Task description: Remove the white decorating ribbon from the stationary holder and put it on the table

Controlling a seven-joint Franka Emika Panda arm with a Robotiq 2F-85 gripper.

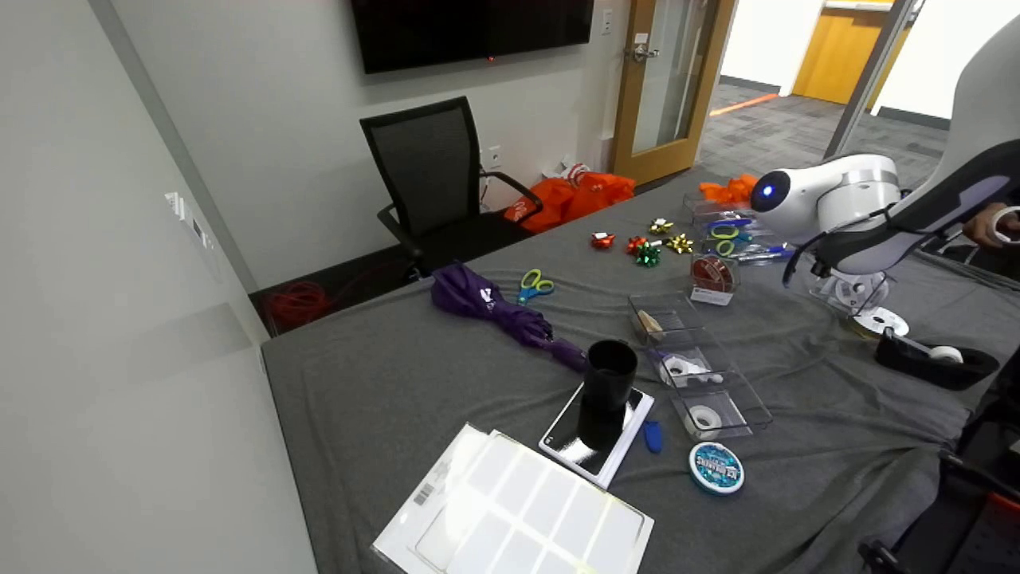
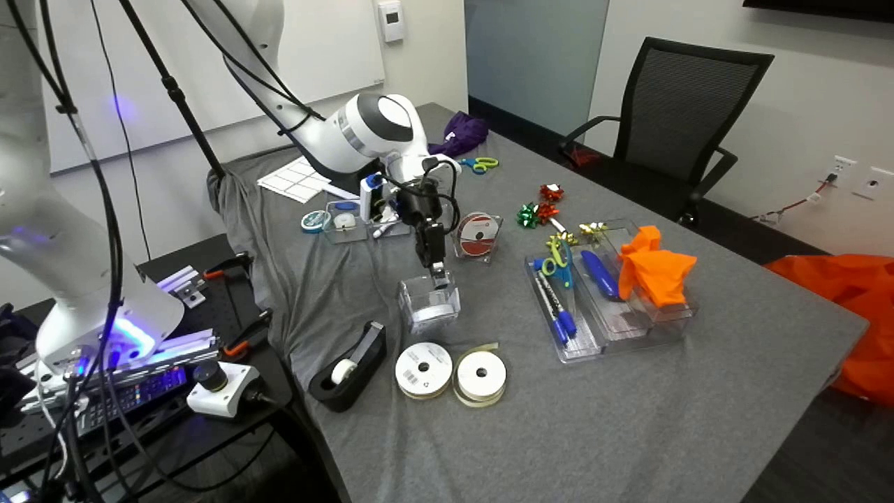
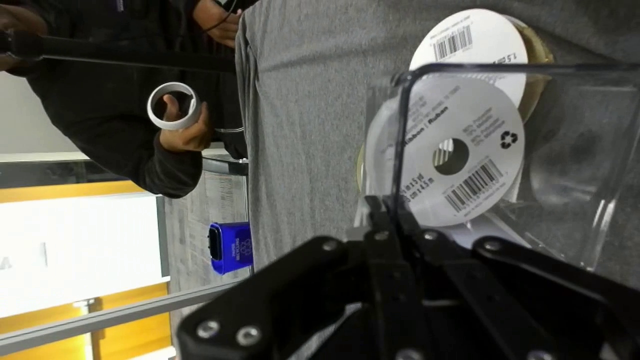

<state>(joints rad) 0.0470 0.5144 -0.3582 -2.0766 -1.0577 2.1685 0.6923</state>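
Clear holder [image 2: 424, 300] pinched; white ribbon spool [image 2: 423, 377] and twin spool [image 2: 480, 385] on the table [image 2: 594, 419].
The gripper [image 3: 393, 212] clamps the holder's rim between its fingers [image 3: 378, 215], likely to steady or shift it; both spools lie flat just outside the holder, probably so neither rolls.

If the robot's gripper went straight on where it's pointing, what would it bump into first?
Probably the clear holder: in the wrist view its edge looks pinched in the gripper, so it comes first. What it would meet after that, I can't tell.
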